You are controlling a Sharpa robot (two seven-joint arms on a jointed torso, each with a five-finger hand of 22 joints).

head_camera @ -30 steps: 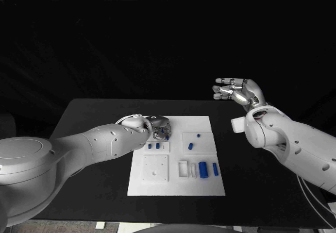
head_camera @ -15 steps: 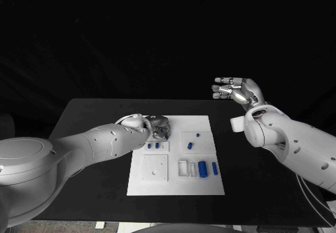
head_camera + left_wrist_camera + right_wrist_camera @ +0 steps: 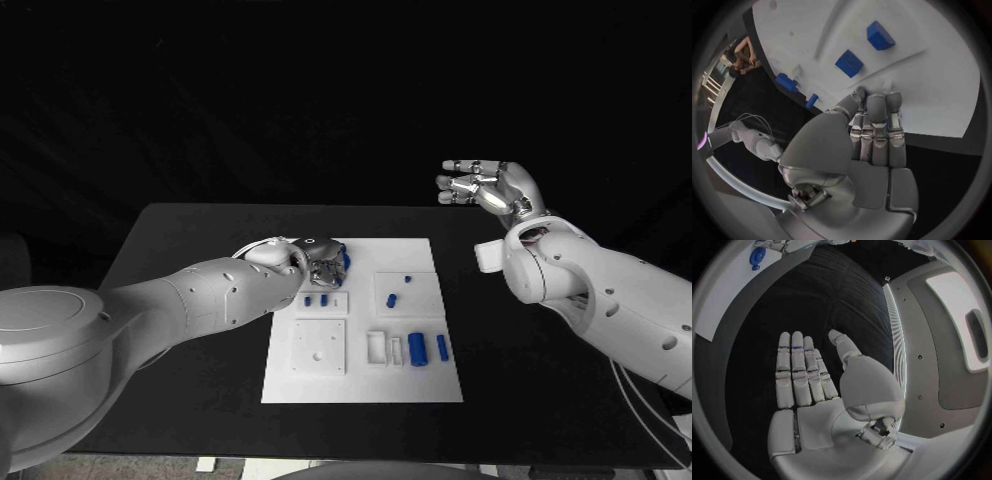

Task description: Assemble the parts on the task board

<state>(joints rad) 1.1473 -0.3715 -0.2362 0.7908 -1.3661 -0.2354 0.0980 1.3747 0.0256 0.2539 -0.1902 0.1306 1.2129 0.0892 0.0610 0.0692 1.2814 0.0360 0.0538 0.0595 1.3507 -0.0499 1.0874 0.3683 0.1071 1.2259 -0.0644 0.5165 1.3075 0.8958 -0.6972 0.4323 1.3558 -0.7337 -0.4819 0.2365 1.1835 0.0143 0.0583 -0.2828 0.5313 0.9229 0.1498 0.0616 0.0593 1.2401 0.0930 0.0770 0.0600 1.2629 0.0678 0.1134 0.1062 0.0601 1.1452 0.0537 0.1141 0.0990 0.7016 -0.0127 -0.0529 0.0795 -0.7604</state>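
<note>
The white task board (image 3: 368,375) lies in the middle of the black table. My left hand (image 3: 325,260) hovers over its far left corner with fingers curled in, pinching a small blue part (image 3: 343,261); a sliver of that blue part (image 3: 890,120) shows between the fingers (image 3: 873,125). Two small blue parts (image 3: 317,299) sit just below the hand, and these blue blocks (image 3: 849,63) also appear ahead of the fingertips. Two more small blue parts (image 3: 401,289) lie in the far right field. Two larger blue cylinders (image 3: 428,348) lie near the right edge. My right hand (image 3: 483,187) is raised beyond the table's far right, fingers spread, holding nothing.
White raised blocks (image 3: 384,347) stand beside the blue cylinders, and a square white plate (image 3: 320,346) sits at the board's left. Black table surface (image 3: 188,260) surrounds the board. The right hand (image 3: 817,385) lies flat above the dark table, well away from the board (image 3: 729,295).
My left hand has closed its fingers slightly further. The right hand has stayed in place.
</note>
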